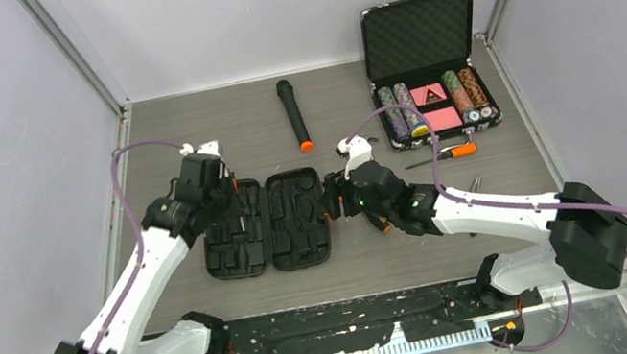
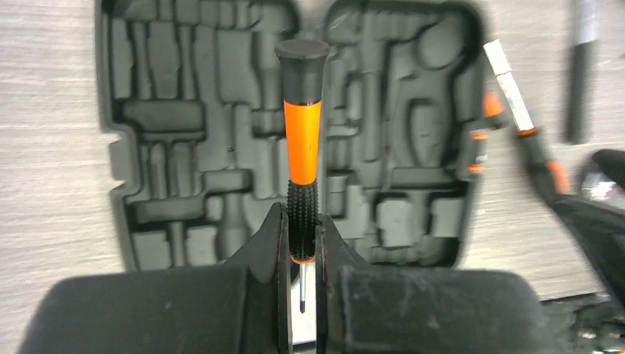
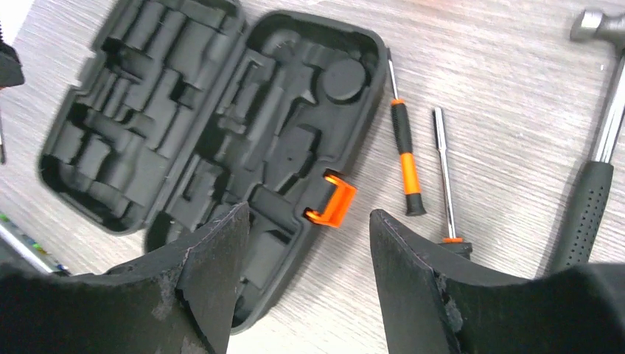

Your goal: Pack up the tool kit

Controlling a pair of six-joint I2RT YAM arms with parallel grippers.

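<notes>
The tool kit case (image 1: 267,224) lies open and flat, its two black halves showing empty moulded slots. My left gripper (image 2: 301,217) is shut on a small orange-and-black screwdriver (image 2: 302,147) and holds it over the case (image 2: 191,133), handle pointing away. In the top view the left gripper (image 1: 220,193) is over the left half's far edge. My right gripper (image 3: 307,221) is open and empty, just above the case's orange latch (image 3: 333,200) at the right edge (image 1: 334,203). A small screwdriver (image 3: 404,155), a thin-shafted driver (image 3: 442,169) and a hammer (image 3: 597,147) lie on the table to the right.
A metal-edged case of poker chips (image 1: 427,69) stands open at the back right. A black microphone with an orange end (image 1: 294,114) lies behind the tool kit. An orange-handled screwdriver (image 1: 444,154) lies in front of the chip case.
</notes>
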